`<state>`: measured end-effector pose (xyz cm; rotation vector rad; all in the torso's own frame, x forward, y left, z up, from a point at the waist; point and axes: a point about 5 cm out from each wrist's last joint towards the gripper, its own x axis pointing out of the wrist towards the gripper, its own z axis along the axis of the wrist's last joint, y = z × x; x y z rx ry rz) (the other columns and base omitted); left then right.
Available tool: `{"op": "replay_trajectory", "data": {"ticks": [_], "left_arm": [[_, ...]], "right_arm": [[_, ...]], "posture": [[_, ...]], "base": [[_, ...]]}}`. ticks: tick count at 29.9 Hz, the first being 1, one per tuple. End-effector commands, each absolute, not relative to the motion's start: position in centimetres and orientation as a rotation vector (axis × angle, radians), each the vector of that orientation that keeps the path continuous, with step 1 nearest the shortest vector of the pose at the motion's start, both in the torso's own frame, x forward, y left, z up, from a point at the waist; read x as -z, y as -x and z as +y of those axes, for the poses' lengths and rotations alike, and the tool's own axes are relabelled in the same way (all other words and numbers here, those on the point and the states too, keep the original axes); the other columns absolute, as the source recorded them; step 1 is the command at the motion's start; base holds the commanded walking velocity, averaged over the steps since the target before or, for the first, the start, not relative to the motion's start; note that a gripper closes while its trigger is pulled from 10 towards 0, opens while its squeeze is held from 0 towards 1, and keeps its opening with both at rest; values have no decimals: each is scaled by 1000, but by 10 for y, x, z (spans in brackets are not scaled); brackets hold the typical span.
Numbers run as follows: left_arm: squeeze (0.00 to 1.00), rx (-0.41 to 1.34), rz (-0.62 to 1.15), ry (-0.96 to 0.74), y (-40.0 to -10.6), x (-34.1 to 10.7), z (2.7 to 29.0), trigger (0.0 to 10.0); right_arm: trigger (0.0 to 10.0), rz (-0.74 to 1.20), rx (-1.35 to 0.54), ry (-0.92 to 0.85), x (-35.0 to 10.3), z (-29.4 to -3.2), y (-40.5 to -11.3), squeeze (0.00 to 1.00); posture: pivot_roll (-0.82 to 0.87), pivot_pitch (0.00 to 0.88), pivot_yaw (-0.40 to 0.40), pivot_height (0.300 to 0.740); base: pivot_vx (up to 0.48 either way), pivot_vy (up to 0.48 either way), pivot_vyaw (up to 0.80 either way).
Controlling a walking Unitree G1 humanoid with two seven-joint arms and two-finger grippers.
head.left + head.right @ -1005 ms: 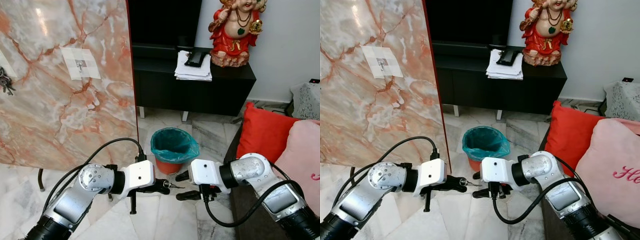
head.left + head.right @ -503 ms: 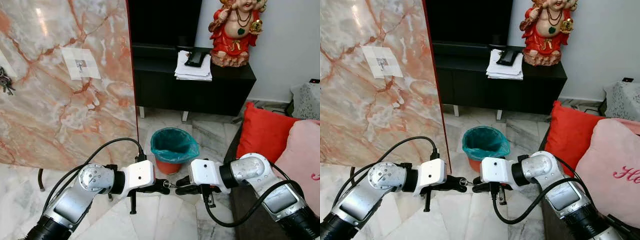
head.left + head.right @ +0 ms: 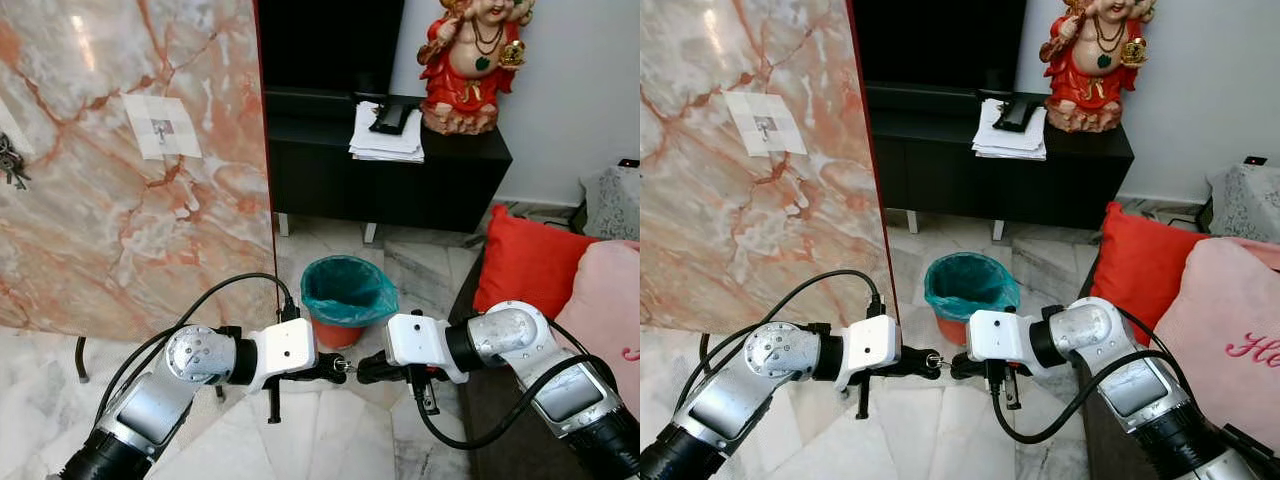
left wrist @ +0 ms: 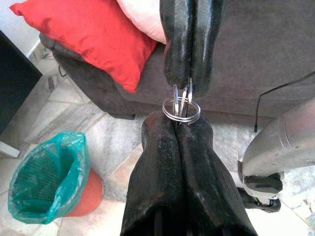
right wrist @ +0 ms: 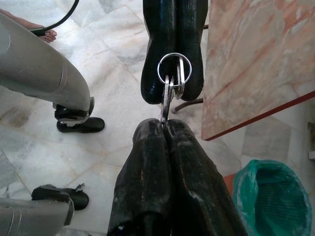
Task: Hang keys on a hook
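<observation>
- Meeting tip to tip high over the marble floor [image 3: 330, 440], the left hand [image 3: 340, 367] and right hand [image 3: 362, 370] both pinch the keys [image 4: 181, 103] – each hand's fingers closed on them.
- Ring [image 5: 171, 68] sits at the left fingertips; the key blades run into the right hand's tips.
- Marble panel [image 3: 130, 160] stands to the left, its red edge just beside the left arm; a hook [image 3: 160, 128] sits on a pale patch high on it, well apart from the keys.
- Bin [image 3: 348, 298] lies just beyond the hands; red cushion [image 3: 525, 265] and sofa edge close the right side.
</observation>
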<state>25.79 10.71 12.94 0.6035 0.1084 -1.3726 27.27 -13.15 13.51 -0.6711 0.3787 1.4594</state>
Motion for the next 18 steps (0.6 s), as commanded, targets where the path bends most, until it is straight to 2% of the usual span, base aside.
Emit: {"op": "replay_trajectory", "data": {"ticks": [1, 5, 6, 7, 18], "left_arm": [[0, 1345, 92, -630, -263, -134, 109, 10000], [0, 1335, 106, -645, -265, -132, 111, 10000], [75, 1337, 112, -645, -265, -131, 112, 10000], [1000, 1340, 124, -661, -264, -130, 113, 10000], [1000, 1369, 238, -834, -261, -112, 125, 10000]], "right_arm": [[0, 373, -1467, 685, -141, -133, -272, 0], [0, 371, -1465, 686, -142, -134, -273, 0], [0, 371, -1464, 686, -142, -135, -273, 0], [0, 372, -1464, 687, -143, -135, -273, 0], [0, 371, -1459, 690, -143, -136, -275, 0]], "posture": [[-12, 46, -64, 740], [-13, 47, -64, 740], [-14, 47, -64, 740], [-13, 47, -64, 740], [-14, 49, -66, 740]], "base": [[0, 0, 0], [0, 0, 0], [0, 0, 0], [0, 0, 0], [0, 0, 0]]}}
